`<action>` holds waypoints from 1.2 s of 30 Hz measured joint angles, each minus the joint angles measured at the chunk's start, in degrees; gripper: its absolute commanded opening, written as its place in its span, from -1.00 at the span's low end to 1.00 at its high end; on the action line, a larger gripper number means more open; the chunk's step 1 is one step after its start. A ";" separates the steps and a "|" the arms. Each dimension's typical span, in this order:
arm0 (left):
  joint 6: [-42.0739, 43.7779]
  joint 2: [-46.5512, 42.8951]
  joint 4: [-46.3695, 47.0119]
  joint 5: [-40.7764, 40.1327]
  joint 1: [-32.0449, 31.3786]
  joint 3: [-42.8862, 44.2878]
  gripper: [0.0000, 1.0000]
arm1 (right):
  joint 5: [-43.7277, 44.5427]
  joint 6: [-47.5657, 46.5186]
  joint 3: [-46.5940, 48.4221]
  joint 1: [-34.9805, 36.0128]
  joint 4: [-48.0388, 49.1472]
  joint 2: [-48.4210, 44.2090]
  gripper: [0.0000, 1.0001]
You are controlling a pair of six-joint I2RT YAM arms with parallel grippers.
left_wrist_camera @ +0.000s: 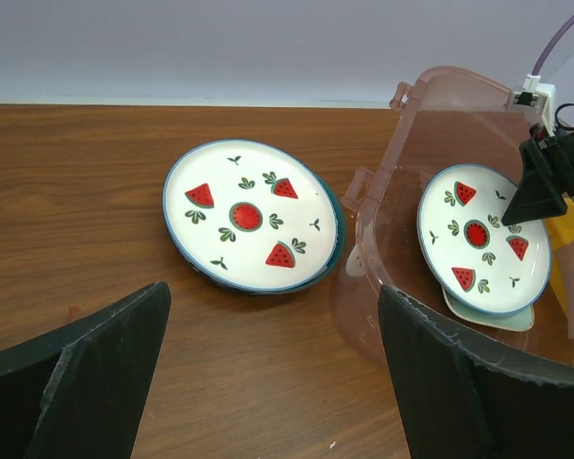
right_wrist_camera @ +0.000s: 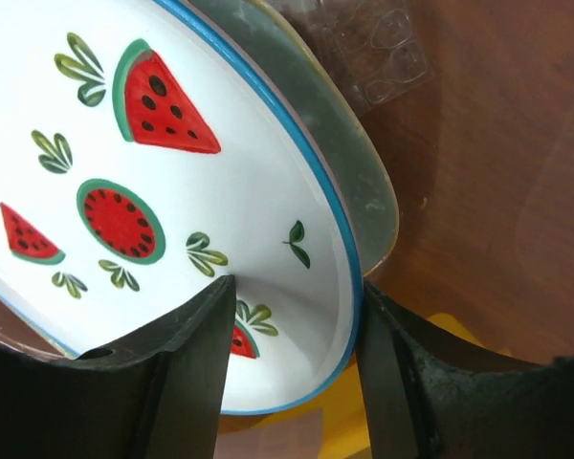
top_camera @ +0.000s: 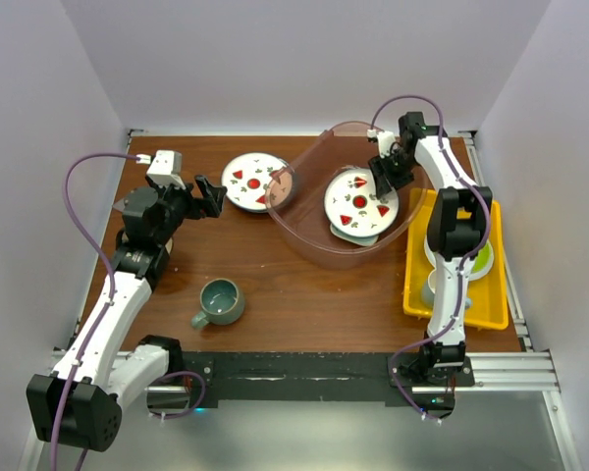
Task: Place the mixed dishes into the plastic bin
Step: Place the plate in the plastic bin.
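Observation:
A white watermelon-motif plate (top_camera: 360, 203) (right_wrist_camera: 153, 191) lies inside the plastic bin (top_camera: 304, 240) (left_wrist_camera: 402, 124), on top of a mint dish (top_camera: 358, 235) (right_wrist_camera: 354, 172). My right gripper (top_camera: 385, 175) (right_wrist_camera: 292, 316) is down in the bin and open. Its jaws straddle that plate's rim, one over the plate's face and one outside the edge. A second watermelon plate (top_camera: 253, 182) (left_wrist_camera: 252, 215) rests on the table left of the bin. My left gripper (top_camera: 211, 196) (left_wrist_camera: 273, 382) hovers just short of it, open and empty. A grey-teal mug (top_camera: 220, 301) stands near the front.
A flat yellow tray (top_camera: 452, 309) sits right of the bin, holding a lime-green plate (top_camera: 483, 260) and a white mug (top_camera: 430, 287) under the right arm. White walls enclose the table on three sides.

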 measured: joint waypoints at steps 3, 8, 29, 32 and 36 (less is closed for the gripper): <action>0.00 0.00 0.00 0.00 0.00 0.00 0.90 | 1.46 0.33 0.02 0.11 0.96 0.79 0.19; 0.00 0.00 0.00 -0.04 0.00 0.00 0.90 | 3.30 0.94 -0.04 0.11 2.99 0.83 0.34; 0.02 0.00 -0.46 -1.27 0.00 -0.57 0.93 | 3.17 2.19 -12.55 0.42 13.11 -20.98 0.90; 0.02 0.00 -0.59 -1.77 0.00 -0.61 0.96 | 1.92 2.75 -16.74 0.33 14.82 -26.12 0.95; 0.04 0.00 -0.87 -2.36 0.00 -0.63 1.00 | 0.00 3.34 -22.27 0.33 16.70 -31.30 0.96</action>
